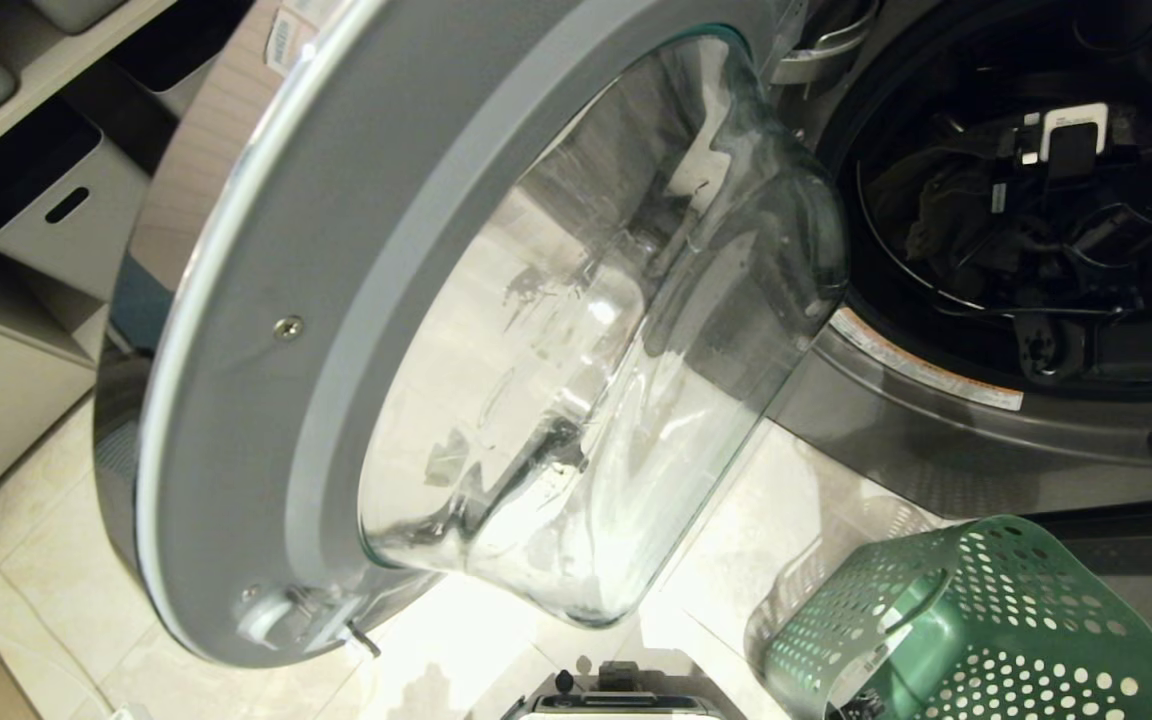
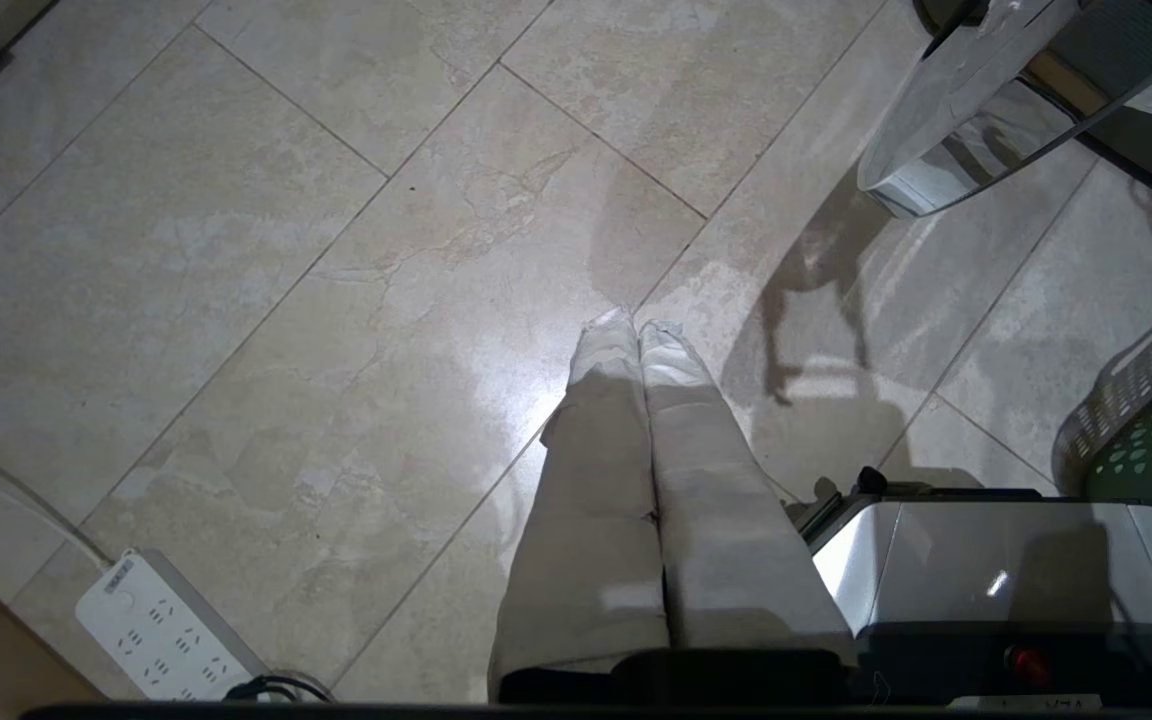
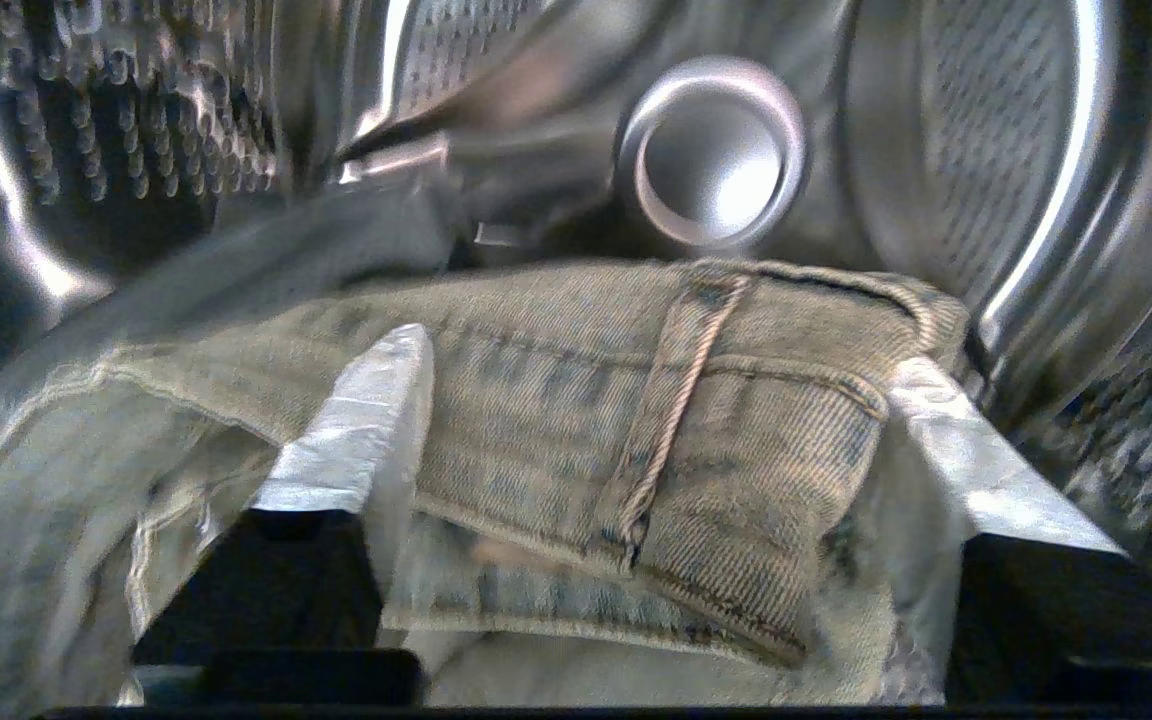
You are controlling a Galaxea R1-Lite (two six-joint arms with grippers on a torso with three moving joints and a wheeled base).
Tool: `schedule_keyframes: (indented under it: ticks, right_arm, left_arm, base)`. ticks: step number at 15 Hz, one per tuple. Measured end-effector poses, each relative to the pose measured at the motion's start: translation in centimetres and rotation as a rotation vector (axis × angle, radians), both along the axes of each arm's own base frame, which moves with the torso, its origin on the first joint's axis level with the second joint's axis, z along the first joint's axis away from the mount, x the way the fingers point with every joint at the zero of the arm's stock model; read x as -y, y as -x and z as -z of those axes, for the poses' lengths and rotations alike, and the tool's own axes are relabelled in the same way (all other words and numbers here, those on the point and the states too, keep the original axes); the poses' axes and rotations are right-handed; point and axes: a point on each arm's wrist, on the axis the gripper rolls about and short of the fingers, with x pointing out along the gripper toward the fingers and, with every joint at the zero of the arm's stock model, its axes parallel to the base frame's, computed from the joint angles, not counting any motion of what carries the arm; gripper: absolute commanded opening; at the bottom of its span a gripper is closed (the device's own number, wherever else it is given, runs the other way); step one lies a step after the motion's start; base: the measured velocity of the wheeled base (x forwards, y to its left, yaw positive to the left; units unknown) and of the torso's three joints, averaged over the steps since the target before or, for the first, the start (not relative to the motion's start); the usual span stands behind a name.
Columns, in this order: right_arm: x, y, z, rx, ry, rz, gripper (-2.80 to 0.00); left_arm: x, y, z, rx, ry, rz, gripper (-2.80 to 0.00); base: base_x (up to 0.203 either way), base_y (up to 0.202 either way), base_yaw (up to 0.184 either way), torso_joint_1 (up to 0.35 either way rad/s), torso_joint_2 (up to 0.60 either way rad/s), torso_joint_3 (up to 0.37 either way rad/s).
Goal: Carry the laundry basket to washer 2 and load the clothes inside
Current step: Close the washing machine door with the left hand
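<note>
Inside washer 2 | right gripper fingers wide | clothes between, unclamped

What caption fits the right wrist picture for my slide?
Right gripper open inside the shiny perforated steel drum, faded grey-green denim clothes lying between its fingers.

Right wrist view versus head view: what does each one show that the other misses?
Right wrist only: the right pincer spread wide around the clothes, and the drum's perforated steel wall. Head only: the open washer door, the laundry basket on the floor, shelving at left. Both: the drum interior with the clothes inside it.
</note>
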Motion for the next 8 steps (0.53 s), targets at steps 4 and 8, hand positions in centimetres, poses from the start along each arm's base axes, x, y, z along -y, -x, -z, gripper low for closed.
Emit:
schedule_keyframes:
  ticks: [4,8]
  right_arm:
    - [0.3,-0.1,1.9,-0.201,-0.106,0.001,0.0]
    - [0.2,0.7,1.9,-0.358,-0.219,0.013,0.0]
  left_arm:
    - [0.0,0.0,0.0,0.0,0.0,0.0,-2.8]
    - [0.0,0.0,0.0,0.0,0.0,0.0,-2.8]
  base:
    - [0.0,0.0,0.0,0.0,0.0,0.0]
    - [0.0,0.0,0.0,0.0,0.0,0.0]
